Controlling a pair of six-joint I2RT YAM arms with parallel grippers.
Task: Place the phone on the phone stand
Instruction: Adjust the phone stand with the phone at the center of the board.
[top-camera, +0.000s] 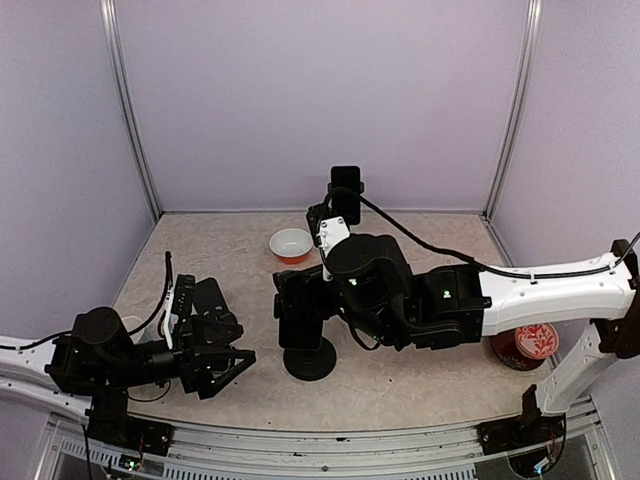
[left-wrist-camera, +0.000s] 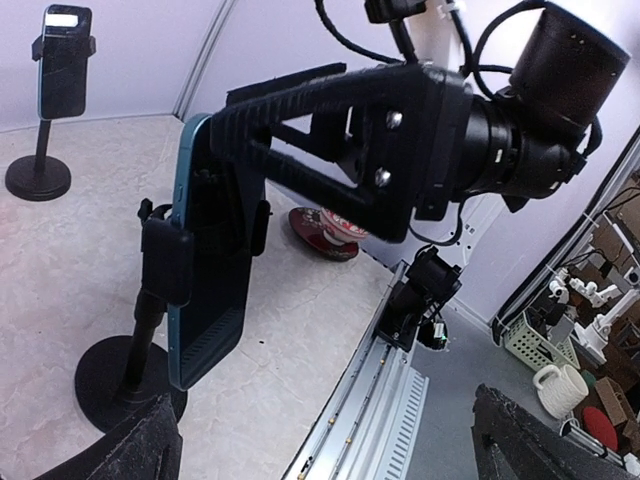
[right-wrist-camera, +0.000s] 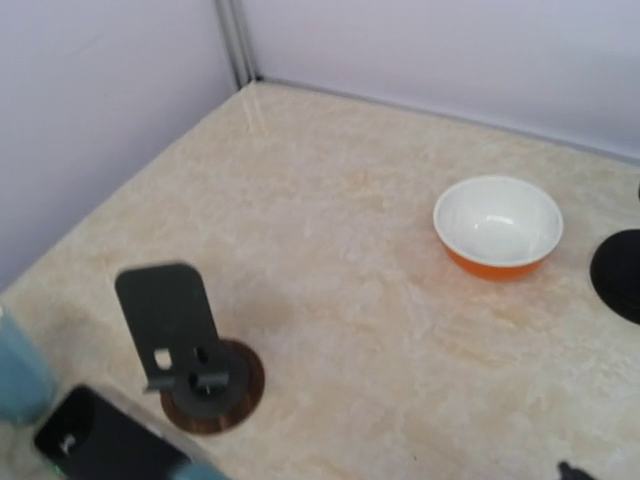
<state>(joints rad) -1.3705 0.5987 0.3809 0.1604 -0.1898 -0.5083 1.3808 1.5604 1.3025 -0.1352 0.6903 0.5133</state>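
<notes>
Left gripper (left-wrist-camera: 330, 440) up close, spread and idle; ahead, right gripper (left-wrist-camera: 225, 110) splayed around top of phone (left-wrist-camera: 205, 300) seated in phone stand (left-wrist-camera: 110, 385) clamp, risks snagging phone and toppling stand if pulled back crooked.

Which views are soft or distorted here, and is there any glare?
Top external: sharp, evenly lit, only soft shadows. Left wrist: wide-angle bending at the edges, the near phone crisp. Right wrist: soft overall, the bowl hazy, the bottom-left corner smeared out of focus. No harsh glare anywhere.
</notes>
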